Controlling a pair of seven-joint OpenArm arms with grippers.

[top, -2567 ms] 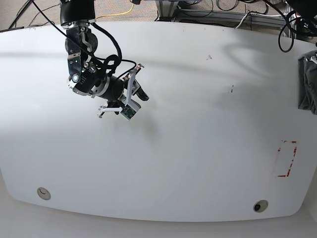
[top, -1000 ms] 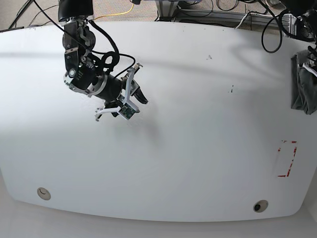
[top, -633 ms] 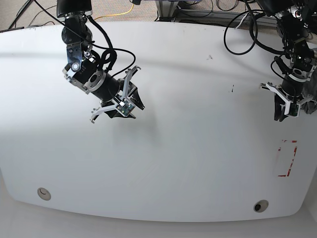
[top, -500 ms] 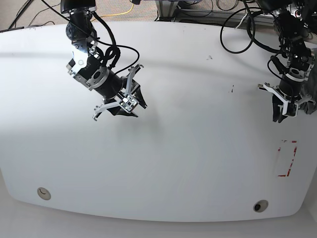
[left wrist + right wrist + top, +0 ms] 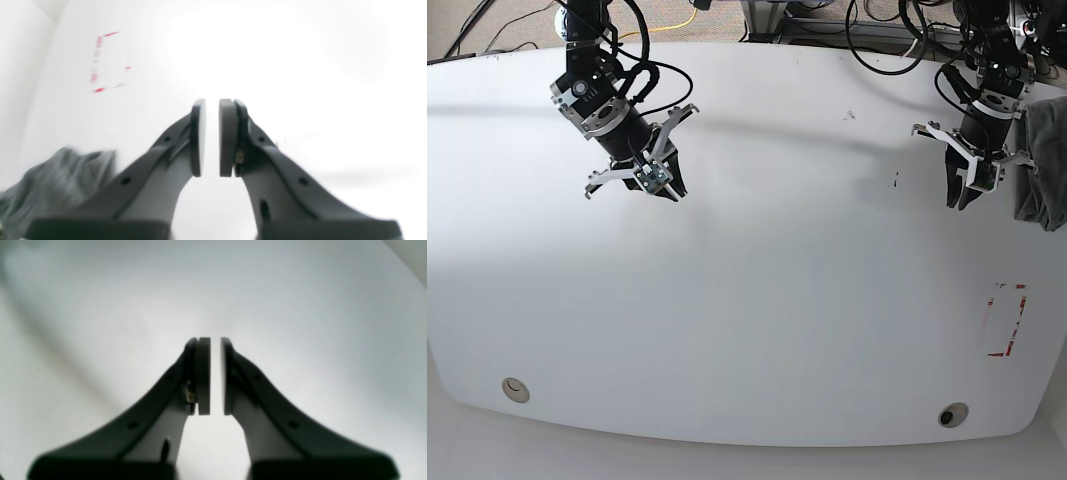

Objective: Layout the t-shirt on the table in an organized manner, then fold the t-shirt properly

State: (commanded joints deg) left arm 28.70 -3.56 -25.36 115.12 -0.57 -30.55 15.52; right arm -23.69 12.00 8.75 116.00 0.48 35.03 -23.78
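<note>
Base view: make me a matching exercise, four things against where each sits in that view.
Things:
1. t-shirt
2. left gripper
3. right gripper
4. red tape mark

Places:
A. upper left, over the table
B. right edge, bunched up
C. lower right, flat on the tabletop
D. upper right, just beside the cloth

Pairs: 1-B, 2-D, 3-A, 4-C
</note>
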